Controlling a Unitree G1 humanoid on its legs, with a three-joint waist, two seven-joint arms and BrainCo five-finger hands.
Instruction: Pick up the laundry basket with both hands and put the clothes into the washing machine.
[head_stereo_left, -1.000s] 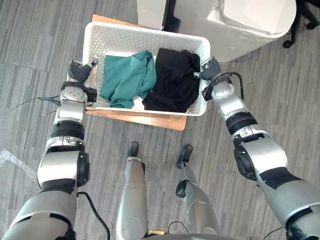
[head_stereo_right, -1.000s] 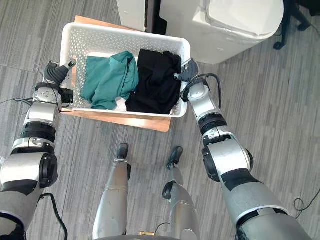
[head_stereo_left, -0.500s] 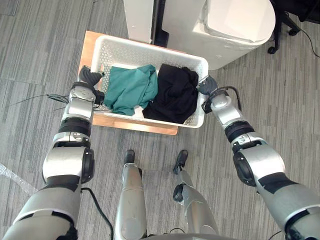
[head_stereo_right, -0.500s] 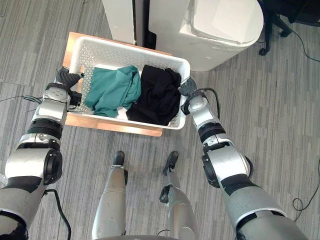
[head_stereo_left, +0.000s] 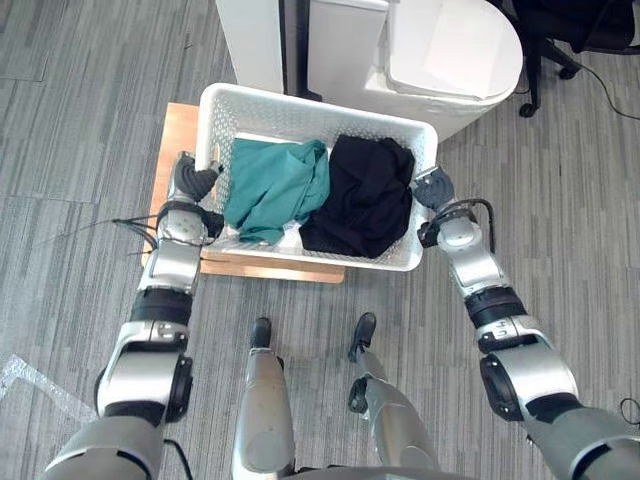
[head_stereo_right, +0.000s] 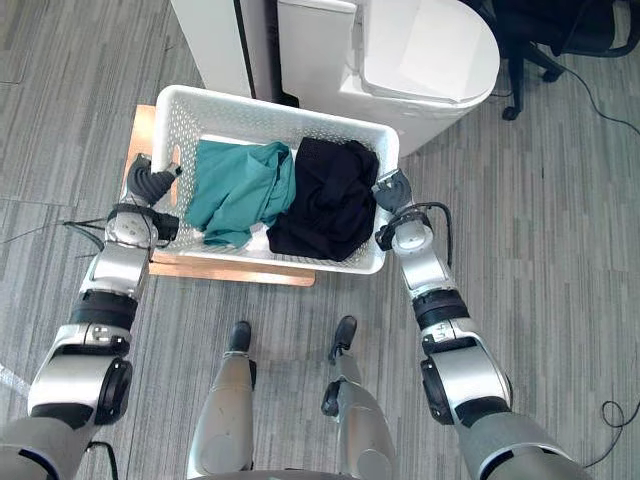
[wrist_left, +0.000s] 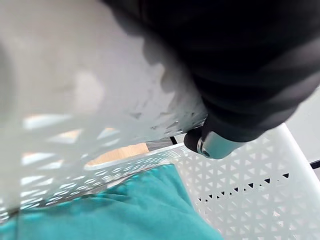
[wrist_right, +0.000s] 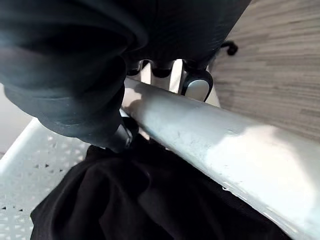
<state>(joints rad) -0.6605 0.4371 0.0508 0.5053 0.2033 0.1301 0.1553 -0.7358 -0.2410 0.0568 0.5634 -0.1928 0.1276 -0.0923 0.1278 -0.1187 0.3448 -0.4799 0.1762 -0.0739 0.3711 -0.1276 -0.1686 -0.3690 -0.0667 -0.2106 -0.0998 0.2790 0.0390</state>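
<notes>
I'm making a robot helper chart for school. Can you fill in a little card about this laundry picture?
Basket: white laundry basket, over a wooden table top
Inside: green garment left, black garment right
Left hand: fingers curled on its left rim
Right hand: fingers curled over its right rim
Behind: white toilet

1. Head views: bright, even overhead light. Floor (head_stereo_left: 80, 100) is flat-lit, shadows soft.
2. Toilet (head_stereo_left: 455, 45) top is near blown out.
3. Black garment (head_stereo_left: 365, 195) is crushed dark, folds barely read.
4. Left wrist view: left hand (wrist_left: 240, 60) throws a soft shadow on the laundry basket (wrist_left: 100, 100) wall.
5. Right wrist view: glare patch along the laundry basket rim, right hand (wrist_right: 65, 65) near-black.
</notes>
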